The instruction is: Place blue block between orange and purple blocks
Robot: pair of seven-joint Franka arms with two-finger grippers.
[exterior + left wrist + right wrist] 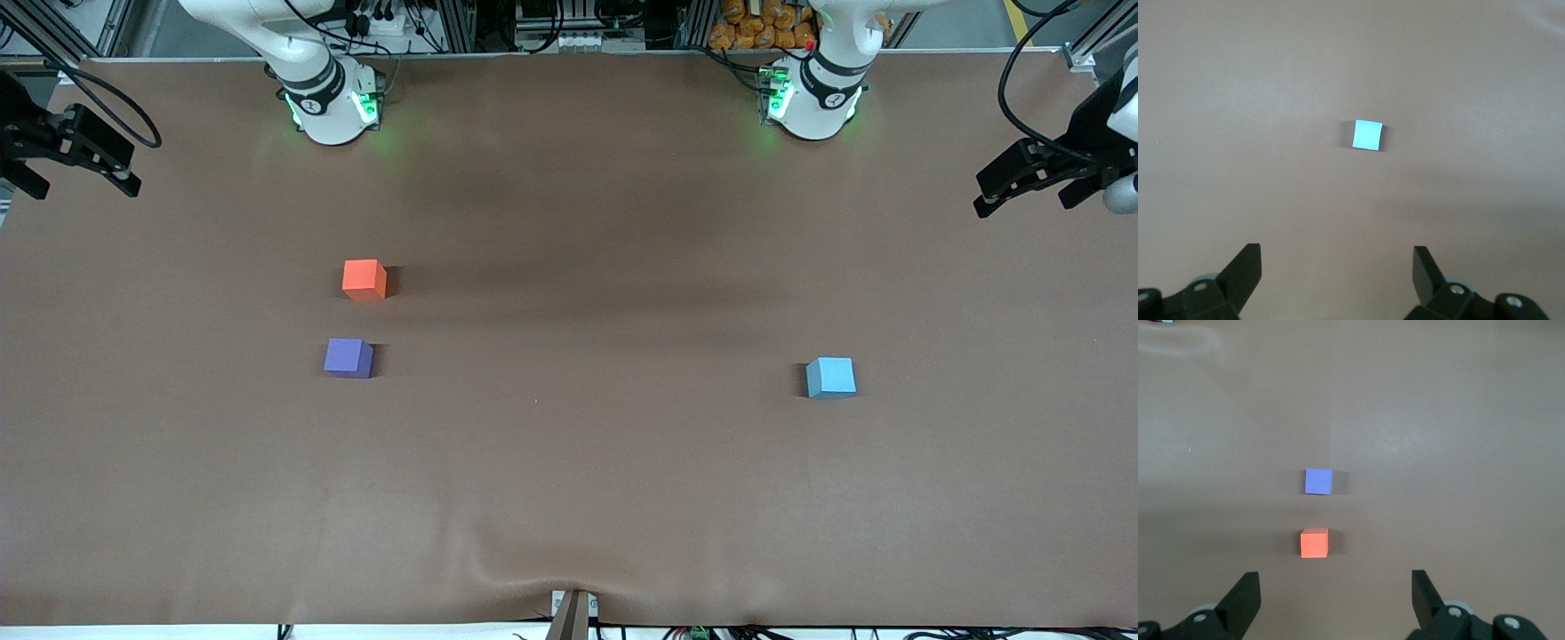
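The light blue block [830, 377] [1368, 135] sits alone on the brown table toward the left arm's end. Toward the right arm's end the orange block [364, 279] [1314, 543] and the purple block [348, 357] [1318, 481] stand a small gap apart, the purple one nearer the front camera. My left gripper [1022, 204] [1337, 257] hangs open and empty over the table's edge at its own end, well away from the blue block. Likewise my right gripper [86, 189] [1335, 581] is open and empty over the edge at its end, apart from the orange and purple blocks.
Both arm bases [331, 102] [813, 100] stand along the table's back edge. The brown table cover [569, 462] has a wrinkle at its front edge near a small clamp [572, 612].
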